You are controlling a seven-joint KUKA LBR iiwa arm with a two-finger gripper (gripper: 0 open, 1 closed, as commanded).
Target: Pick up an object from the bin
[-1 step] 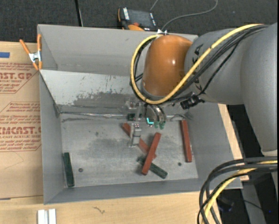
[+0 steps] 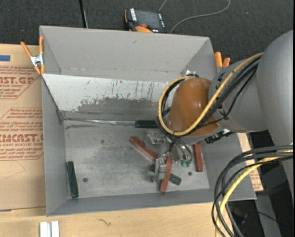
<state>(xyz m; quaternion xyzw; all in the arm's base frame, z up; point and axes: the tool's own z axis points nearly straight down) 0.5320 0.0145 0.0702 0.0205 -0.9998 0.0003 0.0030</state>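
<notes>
The end effector (image 2: 161, 167) is low over the floor of the grey bin (image 2: 112, 51), toward 4 o'clock, in a small heap of sticks. Its opening is masked by the clutter, so I cannot tell how wide it stands or whether it grips anything. Just at its 6 o'clock lies a short reddish-brown stick (image 2: 164, 181), touching a dark green piece (image 2: 175, 180). A longer reddish-brown stick (image 2: 141, 147) lies at 10 o'clock, another (image 2: 198, 158) at 3 o'clock. A green bar (image 2: 71, 179) lies well apart at the bin's 8 o'clock.

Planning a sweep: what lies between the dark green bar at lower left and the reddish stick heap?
Camera view: between green bar and stick heap, only bare bin floor.
</notes>
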